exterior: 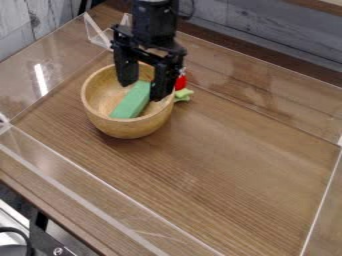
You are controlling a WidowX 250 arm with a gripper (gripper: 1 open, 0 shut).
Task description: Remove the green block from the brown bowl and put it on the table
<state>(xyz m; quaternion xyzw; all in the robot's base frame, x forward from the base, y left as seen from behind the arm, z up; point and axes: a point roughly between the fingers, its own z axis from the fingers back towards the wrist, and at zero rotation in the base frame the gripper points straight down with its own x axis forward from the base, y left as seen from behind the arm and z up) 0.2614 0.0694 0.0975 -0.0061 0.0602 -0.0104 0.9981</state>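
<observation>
Red toy [179,82] mostly hidden behind the end effector [144,78], arm cut off at top edge

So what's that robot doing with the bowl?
The robot arm is reaching down over the brown bowl with its fingers spread wide open. It wants the green block, which lies inside the bowl, not grabbed yet. Once it has the block, it should set it down on the table. A red strawberry toy sits just behind the bowl, and the robot isn't after that one.
</observation>
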